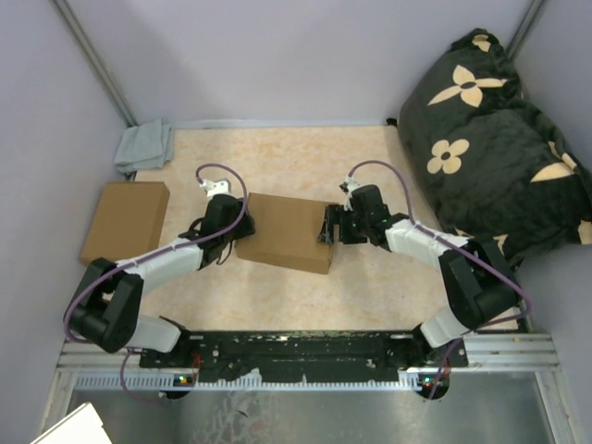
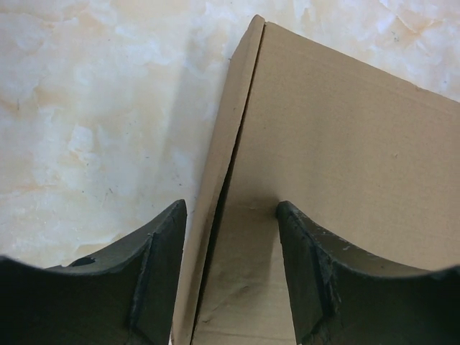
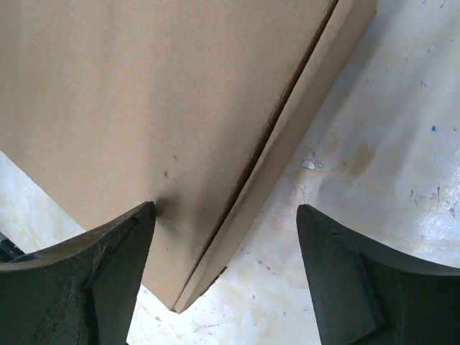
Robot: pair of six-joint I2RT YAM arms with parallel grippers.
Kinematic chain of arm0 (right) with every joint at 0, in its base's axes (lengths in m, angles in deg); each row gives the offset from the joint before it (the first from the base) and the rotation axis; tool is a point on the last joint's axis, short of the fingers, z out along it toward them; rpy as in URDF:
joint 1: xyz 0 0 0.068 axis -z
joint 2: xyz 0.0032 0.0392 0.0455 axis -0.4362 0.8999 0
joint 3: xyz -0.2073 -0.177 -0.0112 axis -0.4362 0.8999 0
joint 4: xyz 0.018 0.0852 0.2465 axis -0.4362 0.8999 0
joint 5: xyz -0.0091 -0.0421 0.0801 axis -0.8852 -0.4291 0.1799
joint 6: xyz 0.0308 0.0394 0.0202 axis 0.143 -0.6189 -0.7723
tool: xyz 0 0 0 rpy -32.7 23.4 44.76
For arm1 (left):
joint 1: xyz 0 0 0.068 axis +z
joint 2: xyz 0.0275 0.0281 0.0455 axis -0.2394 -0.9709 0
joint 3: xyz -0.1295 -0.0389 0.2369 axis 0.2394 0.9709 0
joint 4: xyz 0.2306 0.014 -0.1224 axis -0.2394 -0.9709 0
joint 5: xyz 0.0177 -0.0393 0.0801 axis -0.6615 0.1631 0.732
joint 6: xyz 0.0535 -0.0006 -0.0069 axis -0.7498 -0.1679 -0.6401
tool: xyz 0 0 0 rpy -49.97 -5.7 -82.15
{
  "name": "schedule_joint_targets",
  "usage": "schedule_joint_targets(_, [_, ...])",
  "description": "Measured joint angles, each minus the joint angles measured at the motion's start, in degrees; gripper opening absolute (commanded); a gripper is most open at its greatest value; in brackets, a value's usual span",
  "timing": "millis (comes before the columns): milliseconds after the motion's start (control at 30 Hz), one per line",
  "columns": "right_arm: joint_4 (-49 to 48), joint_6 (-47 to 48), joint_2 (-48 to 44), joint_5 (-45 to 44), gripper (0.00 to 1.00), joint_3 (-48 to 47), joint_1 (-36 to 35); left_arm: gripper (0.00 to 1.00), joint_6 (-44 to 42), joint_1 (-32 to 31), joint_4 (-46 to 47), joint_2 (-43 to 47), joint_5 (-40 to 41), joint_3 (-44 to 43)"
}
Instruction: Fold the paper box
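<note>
Folded paper box (image 1: 289, 233) sits mid-frame in the top view, with left gripper (image 2: 230, 210) part open, clamping its left edge, and right gripper (image 3: 226, 208) spread wide, straddling its right edge, clamping nothing.

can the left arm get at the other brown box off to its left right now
Probably yes. That second box lies flat in the open beside the left arm, with nothing on it or in between. The left gripper is part open, holding the paper box's edge, and would have to let go first.
</note>
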Motion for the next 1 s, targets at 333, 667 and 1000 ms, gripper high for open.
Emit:
schedule_joint_targets(333, [0.0, -0.1, 0.2, 0.6, 0.74, -0.2, 0.0, 0.44, 0.7, 0.5, 2.5, 0.1, -5.6, 1.2])
schedule_joint_targets(667, [2.5, 0.8, -2.8, 1.2, 0.72, 1.2, 0.0, 0.43, 1.6, 0.3, 1.2, 10.1, -15.1, 9.1])
schedule_joint_targets(1000, [7.6, 2.5, -10.1, -2.4, 0.98, 4.4, -1.4, 0.98, 2.2, -0.7, -6.9, 17.7, -17.9, 11.0])
